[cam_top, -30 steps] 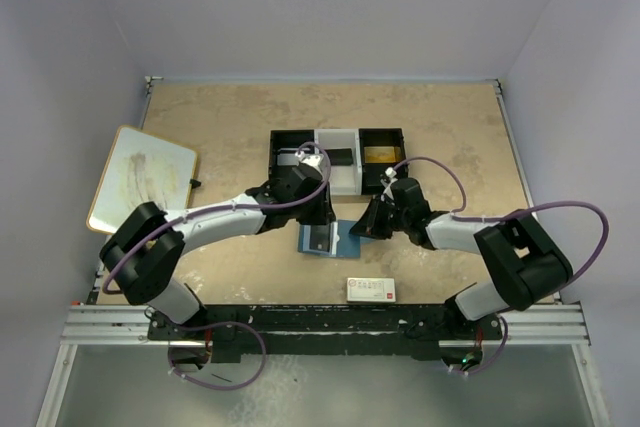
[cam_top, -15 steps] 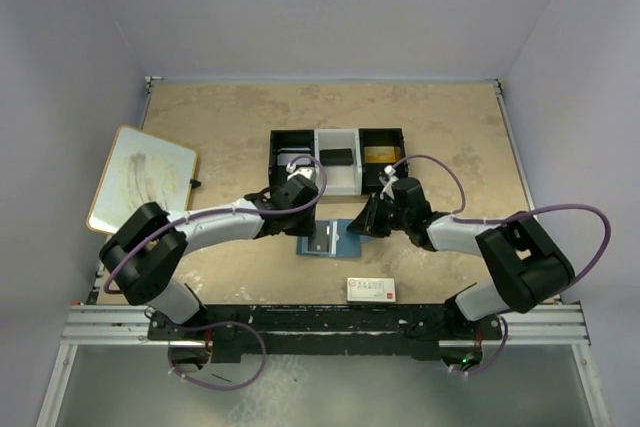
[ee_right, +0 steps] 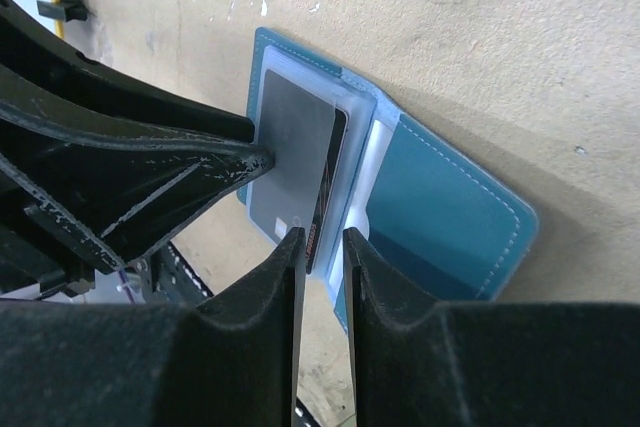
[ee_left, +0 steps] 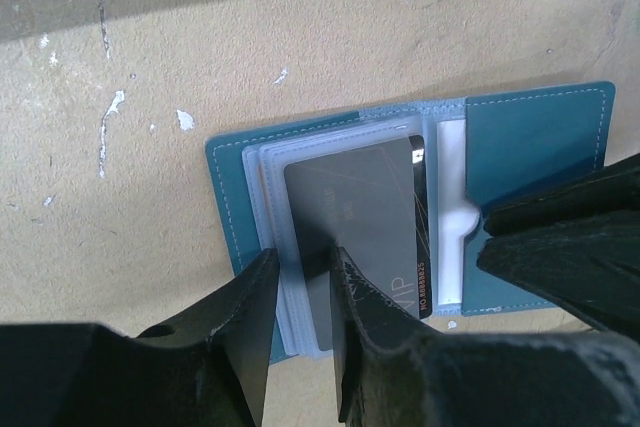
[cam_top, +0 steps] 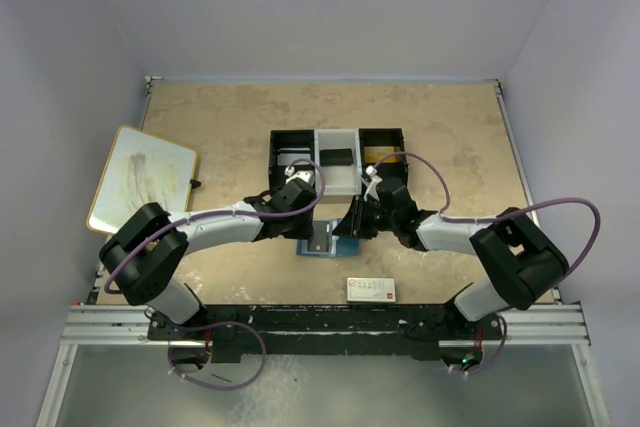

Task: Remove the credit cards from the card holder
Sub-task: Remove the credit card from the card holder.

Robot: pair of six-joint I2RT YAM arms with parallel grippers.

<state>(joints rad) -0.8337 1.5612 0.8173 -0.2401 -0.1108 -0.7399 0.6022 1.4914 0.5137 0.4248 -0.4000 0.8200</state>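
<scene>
Left wrist: open blue card holder [ee_left: 540, 137] + grey card [ee_left: 350, 212]; left tool [ee_left: 300, 262], right tool [ee_right: 322, 239] unclear.

Seen from above, the card holder [ee_left: 530, 137] is hemmed in. The left gripper [ee_left: 302, 252] blocks its 9 o'clock side and the right gripper [ee_right: 322, 235] its 3 o'clock side, both reaching over it. The compartment tray [cam_top: 340, 179] stands near at 12 o'clock and the white box [cam_top: 371, 289] at 5 o'clock. Bare table [cam_top: 450, 137] lies open beyond the tray and towards 2 o'clock, while at 10 o'clock a white board [cam_top: 140, 179] covers the left edge
</scene>
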